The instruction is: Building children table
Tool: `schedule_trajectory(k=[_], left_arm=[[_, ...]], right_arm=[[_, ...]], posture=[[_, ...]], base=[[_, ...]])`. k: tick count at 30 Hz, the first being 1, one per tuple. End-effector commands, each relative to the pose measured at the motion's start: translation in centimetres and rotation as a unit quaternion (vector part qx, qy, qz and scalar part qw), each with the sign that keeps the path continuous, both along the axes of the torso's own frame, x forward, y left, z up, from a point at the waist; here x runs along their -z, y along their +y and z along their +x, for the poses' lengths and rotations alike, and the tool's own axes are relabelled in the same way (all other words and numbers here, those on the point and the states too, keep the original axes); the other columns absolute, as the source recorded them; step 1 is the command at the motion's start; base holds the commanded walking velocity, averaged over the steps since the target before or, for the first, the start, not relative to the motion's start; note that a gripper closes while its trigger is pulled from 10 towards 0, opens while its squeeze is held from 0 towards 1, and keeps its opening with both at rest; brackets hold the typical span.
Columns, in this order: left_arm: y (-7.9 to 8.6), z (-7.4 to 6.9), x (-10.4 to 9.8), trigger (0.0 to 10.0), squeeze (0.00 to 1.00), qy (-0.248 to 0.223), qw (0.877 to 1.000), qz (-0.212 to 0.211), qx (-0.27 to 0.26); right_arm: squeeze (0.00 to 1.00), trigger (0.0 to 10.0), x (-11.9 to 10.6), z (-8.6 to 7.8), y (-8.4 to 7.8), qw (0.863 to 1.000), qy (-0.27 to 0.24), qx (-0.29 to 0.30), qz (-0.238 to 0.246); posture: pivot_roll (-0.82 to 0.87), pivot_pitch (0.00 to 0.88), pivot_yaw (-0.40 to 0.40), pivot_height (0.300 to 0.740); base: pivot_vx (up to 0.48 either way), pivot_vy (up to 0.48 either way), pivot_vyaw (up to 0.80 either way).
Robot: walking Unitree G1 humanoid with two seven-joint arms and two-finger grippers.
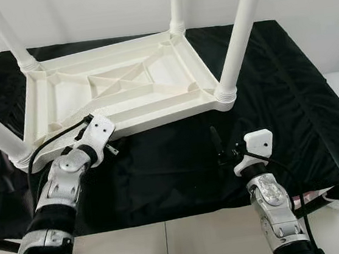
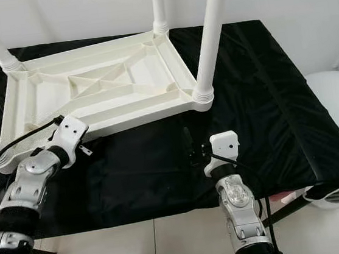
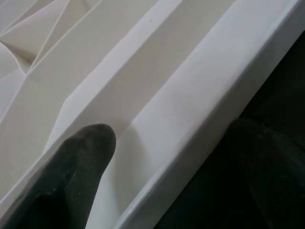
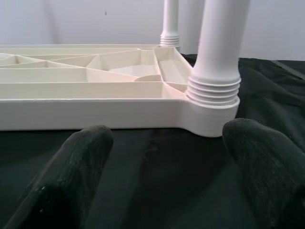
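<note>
Our left gripper (image 3: 167,157) straddles the upturned table's (image 1: 122,89) rim, jaws apart — right gripper (image 4: 167,162) hovers spread near a leg (image 4: 217,57).

Smooth white plastic table (image 1: 122,89), glossy black cloth (image 1: 180,162)

White plastic children's table (image 1: 122,89) upside down, legs up.

Table (image 1: 122,86) upside down on cloth (image 1: 180,168) (legs up); wall (image 1: 101,12) behind.
</note>
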State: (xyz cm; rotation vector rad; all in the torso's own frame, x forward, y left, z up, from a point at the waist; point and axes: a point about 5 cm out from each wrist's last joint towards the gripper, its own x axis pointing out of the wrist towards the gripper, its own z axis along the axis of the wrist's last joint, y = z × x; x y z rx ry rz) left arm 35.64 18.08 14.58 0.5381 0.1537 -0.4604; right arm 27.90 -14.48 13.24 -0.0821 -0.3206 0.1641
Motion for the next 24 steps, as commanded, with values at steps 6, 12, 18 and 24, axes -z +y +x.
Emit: schedule_trajectory(k=[6,12,18,24], left_arm=[[-2.5,-0.7,2.4,10.0,0.0,0.085,0.993,0.023,0.078],[-3.4,-1.5,2.4,0.0,0.0,0.107,0.984,0.028,0.137],[-4.9,-3.3,1.8,0.0,0.0,0.129,0.963,0.022,0.234],[-5.8,-4.4,1.4,0.0,0.0,0.146,0.95,0.008,0.274]], right_arm=[[0.0,10.0,0.1,-0.1,0.0,1.0,0.007,-0.002,-0.002],[0.0,10.0,0.0,-0.1,0.0,1.0,0.006,-0.002,-0.003],[0.0,10.0,0.0,0.0,0.2,1.0,0.006,-0.004,-0.004],[0.0,10.0,-0.1,0.1,0.3,1.0,0.005,-0.006,-0.002]], posture=[[0.04,0.163,0.026,0.74],[0.04,0.158,0.025,0.74],[0.05,0.152,0.027,0.74],[0.05,0.146,0.028,0.74]], base=[[0.0,0.0,0.0],[0.0,0.0,0.0],[0.0,0.0,0.0],[0.0,0.0,0.0]])
